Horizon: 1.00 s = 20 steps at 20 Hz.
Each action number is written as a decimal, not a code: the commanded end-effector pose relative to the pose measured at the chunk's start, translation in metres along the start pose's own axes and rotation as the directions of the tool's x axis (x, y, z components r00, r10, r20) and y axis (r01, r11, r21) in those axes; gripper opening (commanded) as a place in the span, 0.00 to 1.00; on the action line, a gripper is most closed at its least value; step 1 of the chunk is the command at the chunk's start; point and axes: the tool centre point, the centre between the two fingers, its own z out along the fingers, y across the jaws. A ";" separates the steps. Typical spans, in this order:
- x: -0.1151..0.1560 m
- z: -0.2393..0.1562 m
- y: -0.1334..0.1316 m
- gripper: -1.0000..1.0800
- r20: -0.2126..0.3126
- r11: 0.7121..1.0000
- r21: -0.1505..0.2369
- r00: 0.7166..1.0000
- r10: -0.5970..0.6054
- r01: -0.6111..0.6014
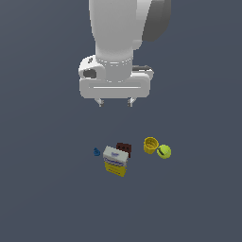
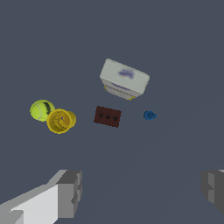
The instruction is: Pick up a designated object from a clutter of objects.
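Exterior view: white arm hangs over a flat dark grey floor (image 1: 42, 198), gripper (image 1: 115, 102) well above the clutter, fingers apart, nothing between them. Box (image 1: 115, 161) stands on the floor below the gripper: rectangular carton, yellow lower body, white top with blue print, too blurred to read. Brown block (image 1: 124, 148) sits just behind it, touching or nearly so; can't tell which. Small blue piece (image 1: 97, 151) just off the box toward the view's left. Yellow cup (image 1: 150, 144), open-topped and cylindrical, sits toward the view's right, with a yellow-green ball (image 1: 164, 151) right against it.

Wrist view: grey blocky fingertips (image 2: 70, 192) wide apart at the frame edge, gap empty. Box (image 2: 124, 79) seen top-on, white face with smeared blue print, yellow edge under it. Block (image 2: 107, 117) is flat, dark brown-red, three dark dots on its face, near the box but apart here. Blue piece (image 2: 149, 115) is irregular. Cup (image 2: 61, 121) shows a hollow interior; ball (image 2: 41, 110) touches it and has a dark seam line.
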 end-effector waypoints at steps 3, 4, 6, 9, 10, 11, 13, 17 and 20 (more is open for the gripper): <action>0.009 0.006 0.001 0.96 0.000 0.997 -0.001 0.997 -0.078 0.078; 0.011 0.007 0.001 0.96 0.000 0.995 -0.001 0.995 -0.099 0.099; 0.016 0.011 0.001 0.96 0.000 0.989 -0.002 0.989 -0.145 0.145; 0.024 0.017 0.002 0.96 0.000 0.975 -0.002 0.975 -0.221 0.221; 0.027 0.019 0.002 0.96 0.000 0.969 -0.003 0.969 -0.246 0.246; 0.030 0.021 0.002 0.96 0.001 0.963 -0.003 0.963 -0.271 0.271; 0.035 0.025 0.002 0.96 0.001 0.947 -0.003 0.947 -0.321 0.321; 0.046 0.034 0.003 0.96 0.001 0.909 -0.003 0.909 -0.417 0.417; 0.054 0.041 0.003 0.96 0.000 0.874 -0.002 0.874 -0.486 0.486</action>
